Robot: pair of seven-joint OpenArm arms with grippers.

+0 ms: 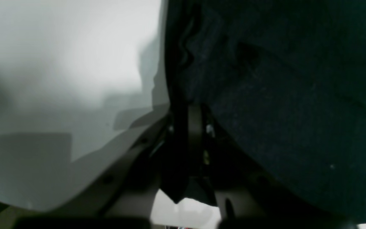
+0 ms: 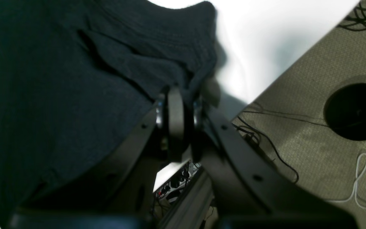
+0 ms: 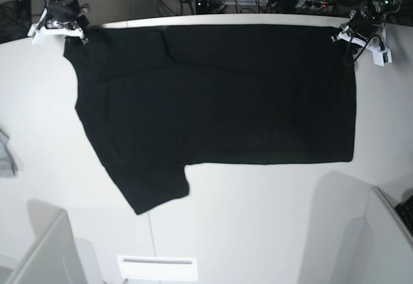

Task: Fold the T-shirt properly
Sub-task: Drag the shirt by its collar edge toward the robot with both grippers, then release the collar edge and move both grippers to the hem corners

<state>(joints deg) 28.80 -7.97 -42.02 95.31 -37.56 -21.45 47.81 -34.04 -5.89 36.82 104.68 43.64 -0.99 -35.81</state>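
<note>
The black T-shirt [image 3: 213, 97] lies spread flat on the white table [image 3: 258, 219], plain side up, with one sleeve [image 3: 151, 187] pointing toward the near edge. My left gripper [image 3: 345, 35] is at the shirt's far right corner in the base view. In the left wrist view it [image 1: 195, 127] is shut with black cloth [image 1: 281, 95] pinched between its fingers. My right gripper [image 3: 71, 29] is at the far left corner. The right wrist view shows it [image 2: 178, 117] shut on the shirt's edge [image 2: 75, 79].
A grey cloth [image 3: 5, 155] lies at the table's left edge. Grey panels stand at the near left [image 3: 39, 252] and near right [image 3: 387, 232], and a white slotted plate [image 3: 157, 268] sits at the near edge. Cables [image 2: 265, 136] trail over the carpet beyond the table.
</note>
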